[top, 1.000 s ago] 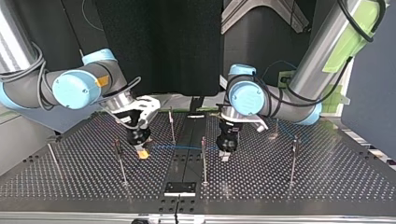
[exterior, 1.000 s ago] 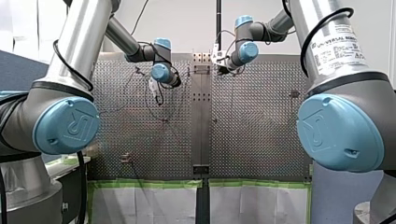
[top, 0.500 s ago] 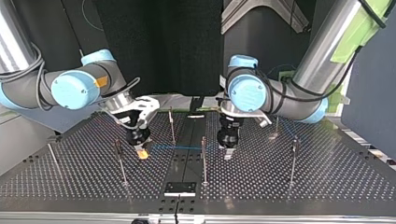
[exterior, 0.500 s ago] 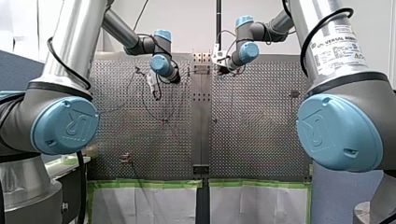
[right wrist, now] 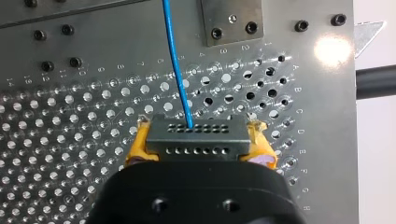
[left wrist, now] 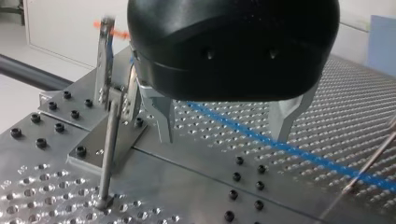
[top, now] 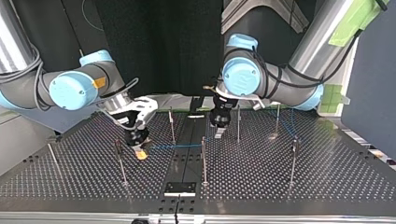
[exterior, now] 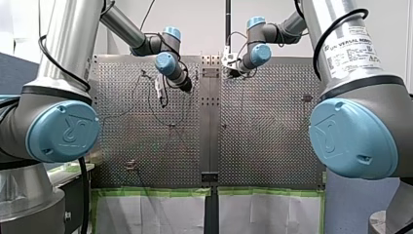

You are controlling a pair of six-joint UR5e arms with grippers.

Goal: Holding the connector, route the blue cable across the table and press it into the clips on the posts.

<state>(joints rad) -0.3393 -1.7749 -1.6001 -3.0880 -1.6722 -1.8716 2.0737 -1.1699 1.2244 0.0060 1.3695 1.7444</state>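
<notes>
**Cable Led Across the Table's Middle**

In the top view, the connector is held in my right gripper at the left of the table, just beside a post. From it the cable is led rightward to the middle post. My left gripper is placed behind that post.

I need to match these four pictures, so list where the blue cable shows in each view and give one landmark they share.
Front view: too thin to make out.
Top view: the blue cable runs from my right gripper toward the middle post.
Left wrist view: it hangs above the table by my left gripper's fingertips.
Right wrist view: it leaves the connector, straight ahead of the gripper.
Shared landmark: the unperforated centre strip with black screws.
</notes>
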